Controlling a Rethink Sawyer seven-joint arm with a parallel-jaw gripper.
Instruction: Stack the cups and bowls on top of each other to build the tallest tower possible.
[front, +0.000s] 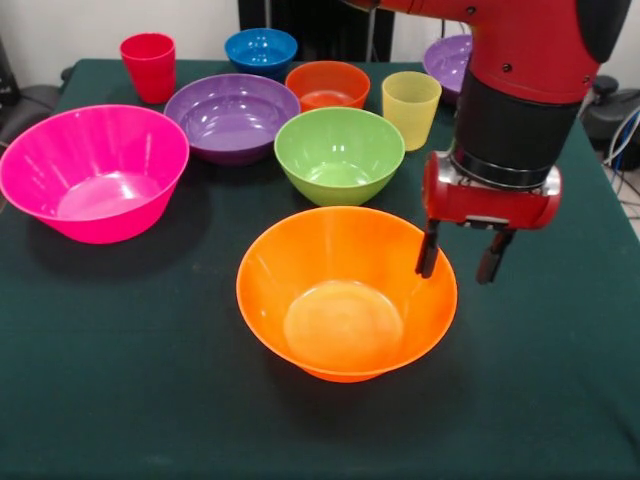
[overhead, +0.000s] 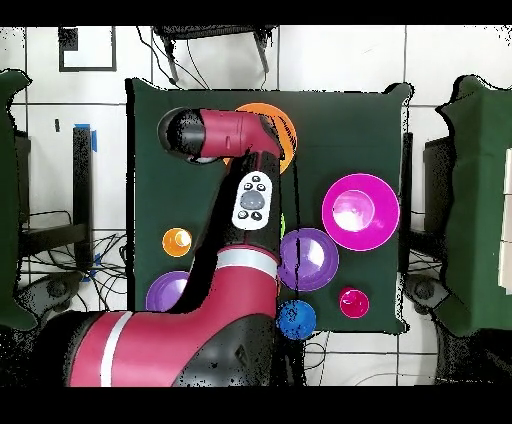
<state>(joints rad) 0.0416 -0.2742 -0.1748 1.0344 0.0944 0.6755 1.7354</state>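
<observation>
So the big glossy orange plastic bowl (front: 346, 295) sits upright, mouth up, near the front middle of the dark green worktop (front: 120, 400), and everything else is easiest to place off that. The red and black arm's pincer (front: 462, 255) hangs right at the orange bowl's right rim with its two dark fingers spread apart and nothing between them; one finger looks to be at or just inside the rim, the other outside it. Just behind the orange bowl is the medium lime green bowl (front: 339, 153), and further back-left from it a wide purple bowl (front: 232, 116). Way off to the left of the orange bowl is the large hot pink bowl (front: 92, 170). Along the back edge, behind all that, you get the small red tumbler cup (front: 148, 66), the small blue bowl (front: 261, 50), the small red-orange bowl (front: 327, 85) and the pale yellow see-through cup (front: 410, 106), plus a second purple bowl (front: 447, 62) half hidden behind the arm. Nothing is stacked, every piece sits on its own.
</observation>
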